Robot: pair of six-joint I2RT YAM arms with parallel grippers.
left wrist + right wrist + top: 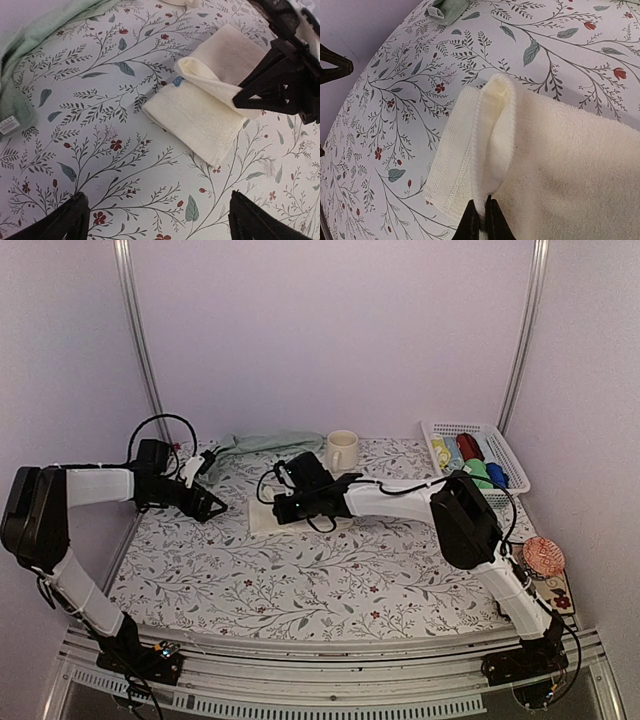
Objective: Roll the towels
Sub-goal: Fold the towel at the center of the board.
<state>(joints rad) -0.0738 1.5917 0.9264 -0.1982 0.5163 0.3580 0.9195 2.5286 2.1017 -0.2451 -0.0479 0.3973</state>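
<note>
The right gripper [481,220], jaws clenched, pinches a raised fold of the cream towel [560,160]; the left gripper [159,222] hangs released to its left, holding nothing.

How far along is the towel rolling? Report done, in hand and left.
Done: several towels rolled, in the white basket. In hand: the right hand is shut on the lifted edge of the cream towel, with only a first curl started. Left: finishing that roll, then the green towel, lying crumpled, untouched. The left hand is open, holding nothing.
</note>
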